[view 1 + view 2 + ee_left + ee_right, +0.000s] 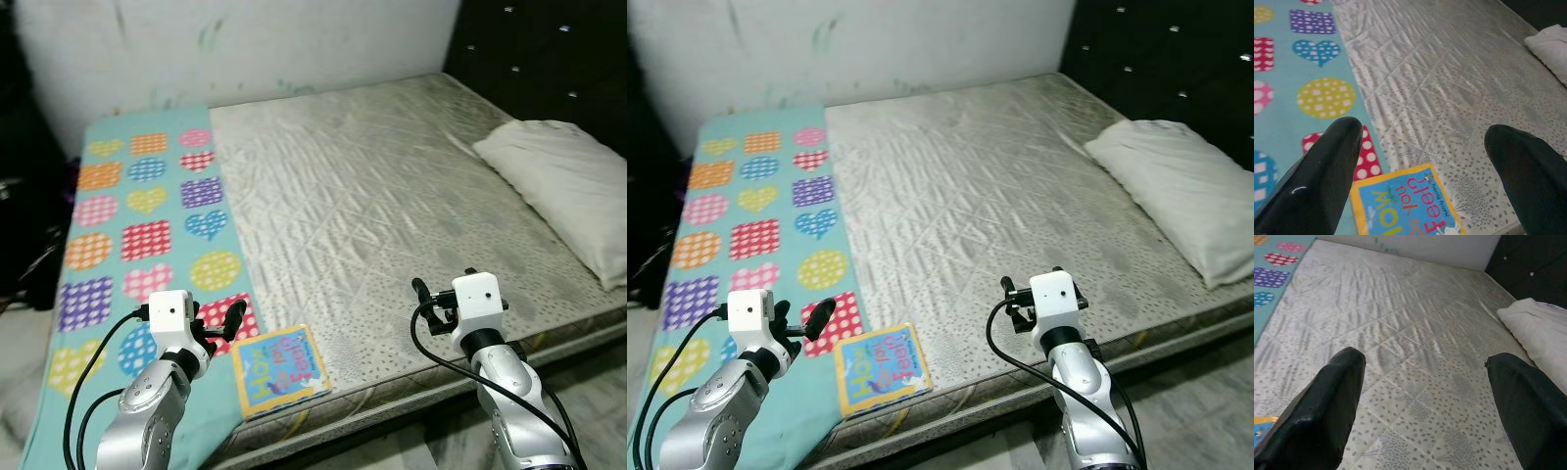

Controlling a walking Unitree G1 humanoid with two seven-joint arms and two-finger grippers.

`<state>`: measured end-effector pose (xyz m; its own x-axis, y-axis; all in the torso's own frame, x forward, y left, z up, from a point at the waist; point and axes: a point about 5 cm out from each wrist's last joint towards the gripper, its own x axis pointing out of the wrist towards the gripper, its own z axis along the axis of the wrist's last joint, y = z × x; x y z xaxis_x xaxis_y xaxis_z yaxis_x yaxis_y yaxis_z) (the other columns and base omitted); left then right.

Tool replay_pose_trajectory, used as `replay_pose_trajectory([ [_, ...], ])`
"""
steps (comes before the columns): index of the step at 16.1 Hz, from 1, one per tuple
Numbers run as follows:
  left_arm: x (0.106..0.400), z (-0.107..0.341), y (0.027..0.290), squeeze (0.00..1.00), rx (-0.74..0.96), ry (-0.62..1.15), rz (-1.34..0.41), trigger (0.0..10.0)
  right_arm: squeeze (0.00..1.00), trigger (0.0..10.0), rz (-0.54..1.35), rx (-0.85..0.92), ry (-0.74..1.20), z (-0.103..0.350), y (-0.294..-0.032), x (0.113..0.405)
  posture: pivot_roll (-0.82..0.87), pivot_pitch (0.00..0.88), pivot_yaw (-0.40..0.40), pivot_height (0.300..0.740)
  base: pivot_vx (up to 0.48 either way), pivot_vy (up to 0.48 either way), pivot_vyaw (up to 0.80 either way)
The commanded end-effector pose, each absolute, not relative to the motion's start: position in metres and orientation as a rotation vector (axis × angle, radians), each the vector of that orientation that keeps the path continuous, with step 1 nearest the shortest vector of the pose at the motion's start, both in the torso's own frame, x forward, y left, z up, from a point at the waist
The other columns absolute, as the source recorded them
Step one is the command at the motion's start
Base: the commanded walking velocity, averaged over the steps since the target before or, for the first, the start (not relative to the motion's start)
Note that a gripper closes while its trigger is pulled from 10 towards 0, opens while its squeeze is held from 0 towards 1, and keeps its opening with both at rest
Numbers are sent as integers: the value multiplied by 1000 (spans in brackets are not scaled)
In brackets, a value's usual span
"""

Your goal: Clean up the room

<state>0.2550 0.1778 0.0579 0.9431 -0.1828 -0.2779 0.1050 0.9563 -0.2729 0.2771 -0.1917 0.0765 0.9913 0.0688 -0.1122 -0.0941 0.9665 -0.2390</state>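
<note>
A children's book with a blue cover, yellow border and coloured lettering lay flat on the bed, near its front edge, partly on the grey quilted mattress cover and partly touching the edge of a turquoise blanket printed with dotted hearts, circles and squares. The left gripper hovered well above and short of the book, its two black fingers spread wide apart and holding nothing; in the left wrist view the book lay between and below the fingertips, closer to the finger over the blanket. The right gripper was raised over the bare mattress cover, well apart from the book, its fingers likewise spread wide and empty; a corner of the book showed beside one finger in the right wrist view. Beyond the right gripper's fingertips, toward the far side, a white pillow rested against a dark tufted headboard. A pale, marked wall stood behind the bed, past both sets of fingers.
</note>
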Motion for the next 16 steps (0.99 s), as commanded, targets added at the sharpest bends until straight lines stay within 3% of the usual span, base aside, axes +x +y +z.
replay_pose_trajectory([
  [1, 256, 58, 180, 0, -240, 311, -152, 10000, 0, 10000, 75, -240, 104, 77, -192, 279, -203, 0, 49, 740, 0, 0, -800],
  [5, 257, 55, 181, 0, -223, 337, -119, 10000, 0, 10000, 72, -236, 99, 78, -192, 279, -204, 0, 51, 740, 0, 0, -800],
  [16, 246, 60, 182, 0, -258, 341, -98, 10000, 0, 10000, 97, -146, 93, 82, -190, 270, -198, 34, 49, 740, 0, 0, 0],
])
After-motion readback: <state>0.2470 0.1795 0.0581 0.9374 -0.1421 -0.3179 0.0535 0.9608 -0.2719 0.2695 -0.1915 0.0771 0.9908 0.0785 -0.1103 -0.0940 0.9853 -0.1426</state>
